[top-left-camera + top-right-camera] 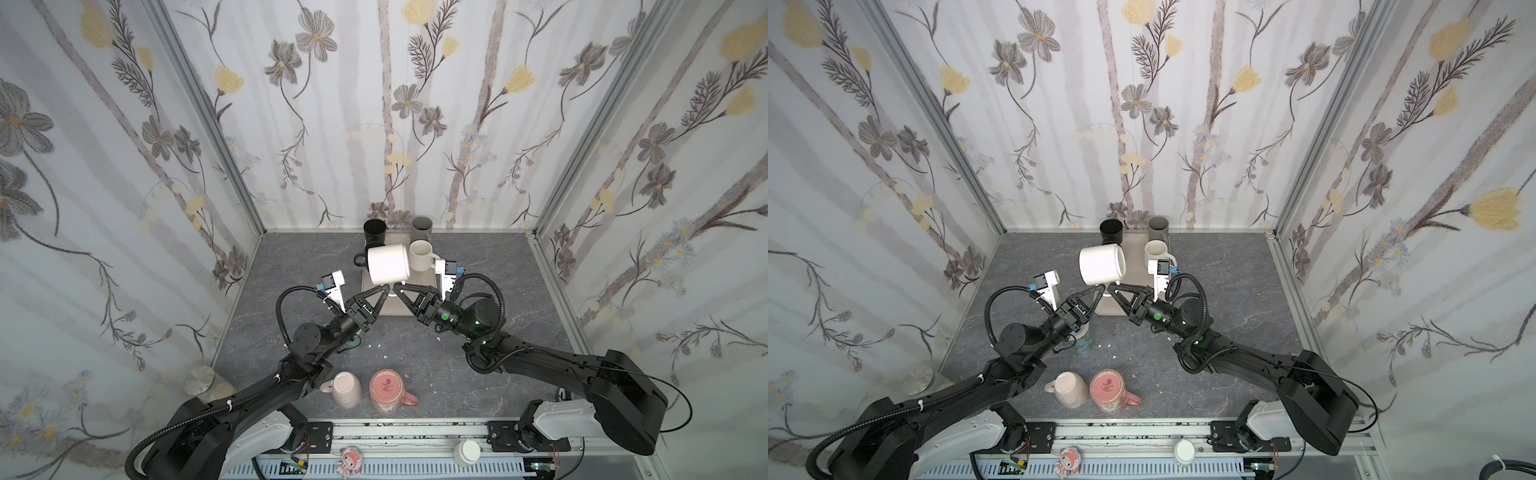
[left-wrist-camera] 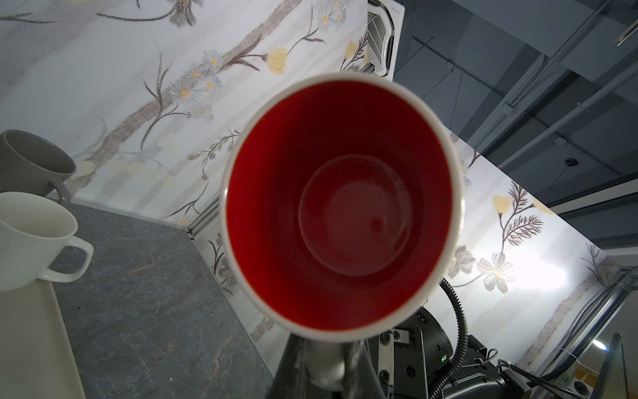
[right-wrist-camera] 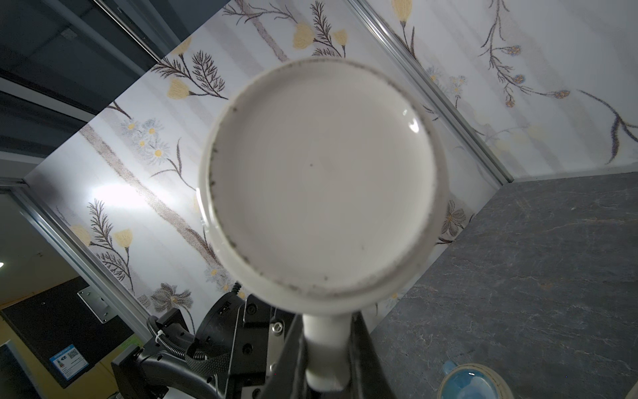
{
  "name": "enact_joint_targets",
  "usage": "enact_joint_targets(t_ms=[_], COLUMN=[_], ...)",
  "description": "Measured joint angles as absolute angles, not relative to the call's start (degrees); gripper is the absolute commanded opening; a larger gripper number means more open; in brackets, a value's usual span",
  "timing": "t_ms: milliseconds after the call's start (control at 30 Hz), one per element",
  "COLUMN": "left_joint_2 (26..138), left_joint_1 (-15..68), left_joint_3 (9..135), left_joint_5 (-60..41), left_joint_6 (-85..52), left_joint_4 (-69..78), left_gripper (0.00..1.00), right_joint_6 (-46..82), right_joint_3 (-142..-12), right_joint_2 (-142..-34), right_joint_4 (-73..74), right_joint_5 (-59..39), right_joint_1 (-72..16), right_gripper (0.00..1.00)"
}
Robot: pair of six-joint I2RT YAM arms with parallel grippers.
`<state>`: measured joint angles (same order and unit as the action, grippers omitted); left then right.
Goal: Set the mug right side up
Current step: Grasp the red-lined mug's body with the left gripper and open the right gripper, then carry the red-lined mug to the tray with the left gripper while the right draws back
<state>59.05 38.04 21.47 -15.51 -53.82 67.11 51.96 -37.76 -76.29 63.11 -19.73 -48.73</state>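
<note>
Two hands on one handle, that's basically the whole story. The white mug (image 1: 388, 264) is up in the air over the tray (image 1: 392, 308) at the far middle of the bench (image 1: 291, 257). It touches nothing but the hands and lies on its side. Its long axis runs roughly level, side to side between the two arms. The handle (image 2: 326, 366) hangs off the underside toward the robot, and both hands meet there. The left hand (image 1: 383, 291) comes in from the left and the right hand (image 1: 398, 287) from the right, tips nearly touching each other under the mug.

Both are clenched on that handle. The left wrist view has it pinched between the fingers with the red inside staring straight at the camera, so the mouth points at the left arm. The right wrist view shows the same handle squeezed and the flat white base filling the view, so the bottom points at the right arm.

So: mouth left, base right, axis horizontal, and neither arm is nearer. My read is it needs about a quarter turn, mouth swinging up and base dropping. With both hands clamped, I'd guess one has to let go before any twist or they'll fight each other. The cream mug (image 1: 419, 255) stands close on the base side, so that's the clearance I'd watch.
</note>
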Motion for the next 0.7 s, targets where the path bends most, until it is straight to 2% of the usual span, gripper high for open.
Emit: enact_joint_targets(t_ms=[233, 700], left_joint_2=[53.69, 48.90], left_joint_1=[38.09, 38.02], left_joint_3=[23.73, 29.52], left_joint_5=[-15.03, -9.13], left_joint_6=[-49.23, -38.33], left_joint_4=[54.33, 27.38], left_gripper=[0.00, 0.00], right_joint_6=[49.95, 44.42], right_joint_3=[-36.58, -31.48], right_joint_2=[-73.19, -61.91], right_joint_4=[58.63, 46.63], right_joint_5=[-18.37, -7.75], right_joint_1=[-48.47, -44.99], right_gripper=[0.29, 0.31])
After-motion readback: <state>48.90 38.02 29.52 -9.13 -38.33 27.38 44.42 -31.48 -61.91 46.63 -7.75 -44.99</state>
